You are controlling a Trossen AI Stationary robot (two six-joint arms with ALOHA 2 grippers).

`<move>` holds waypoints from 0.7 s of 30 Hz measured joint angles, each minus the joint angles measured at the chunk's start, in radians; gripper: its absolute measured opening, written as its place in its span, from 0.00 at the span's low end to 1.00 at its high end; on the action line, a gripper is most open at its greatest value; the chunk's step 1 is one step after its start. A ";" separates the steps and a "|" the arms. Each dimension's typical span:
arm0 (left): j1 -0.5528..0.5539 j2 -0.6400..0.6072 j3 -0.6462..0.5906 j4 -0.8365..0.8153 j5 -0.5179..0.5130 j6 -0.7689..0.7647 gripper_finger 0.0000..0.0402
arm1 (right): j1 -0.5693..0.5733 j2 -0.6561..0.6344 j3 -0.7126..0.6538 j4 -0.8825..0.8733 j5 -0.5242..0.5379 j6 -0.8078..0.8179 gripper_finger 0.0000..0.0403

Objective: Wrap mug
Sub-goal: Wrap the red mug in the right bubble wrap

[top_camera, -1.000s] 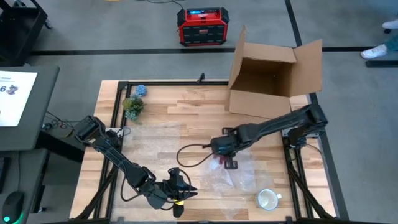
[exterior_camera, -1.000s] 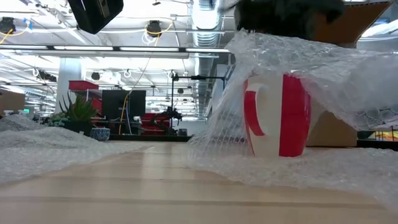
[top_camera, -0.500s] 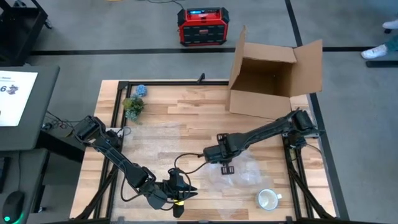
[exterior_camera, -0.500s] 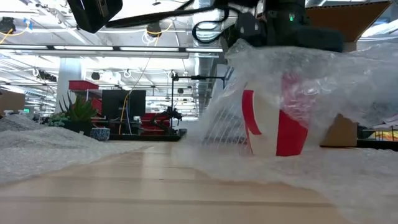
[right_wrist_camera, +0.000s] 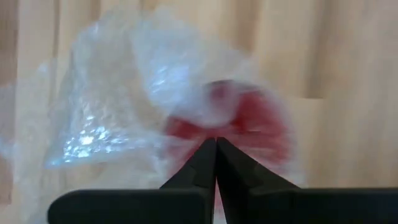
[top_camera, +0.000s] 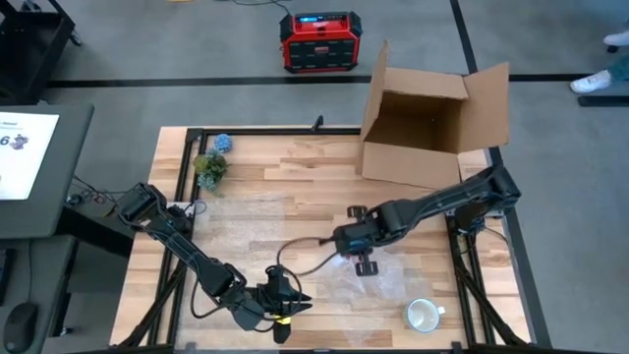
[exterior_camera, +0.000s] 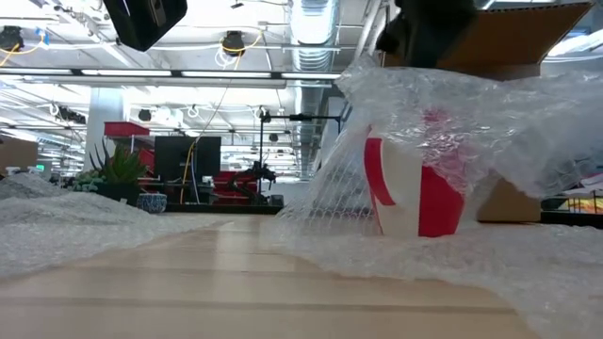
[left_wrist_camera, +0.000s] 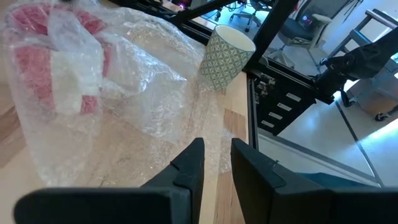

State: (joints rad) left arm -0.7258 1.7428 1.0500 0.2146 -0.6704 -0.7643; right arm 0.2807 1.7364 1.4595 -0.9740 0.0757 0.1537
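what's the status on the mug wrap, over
Right claw shut, above red mug. Bubble wrap draped over mug. Left claw slightly open, idle at table's front edge. Patterned cup nearby.

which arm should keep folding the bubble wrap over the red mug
Right, likely. Its gripper hangs right above the red mug and the bubble wrap on it; the left gripper sits near the table's front edge, farther off.

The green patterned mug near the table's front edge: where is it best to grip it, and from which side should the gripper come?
The green patterned mug stands upright, mouth open upward, apart from the bubble wrap. Probably best to come straight down and pinch the rim wall, one finger inside and one outside, away from the handle on its right-arm side.
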 joint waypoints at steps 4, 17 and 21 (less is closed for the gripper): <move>0.000 0.000 0.000 -0.001 0.000 -0.001 0.14 | -0.008 0.051 -0.068 0.069 -0.055 -0.028 0.00; 0.000 0.000 0.000 -0.001 0.001 -0.005 0.14 | -0.060 0.169 -0.093 0.088 -0.102 -0.110 0.00; 0.000 0.000 0.000 -0.001 0.000 -0.005 0.14 | -0.051 0.102 -0.043 0.015 -0.094 -0.110 0.00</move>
State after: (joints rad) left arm -0.7261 1.7428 1.0500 0.2136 -0.6701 -0.7689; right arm 0.2293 1.8386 1.4164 -0.9589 -0.0182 0.0441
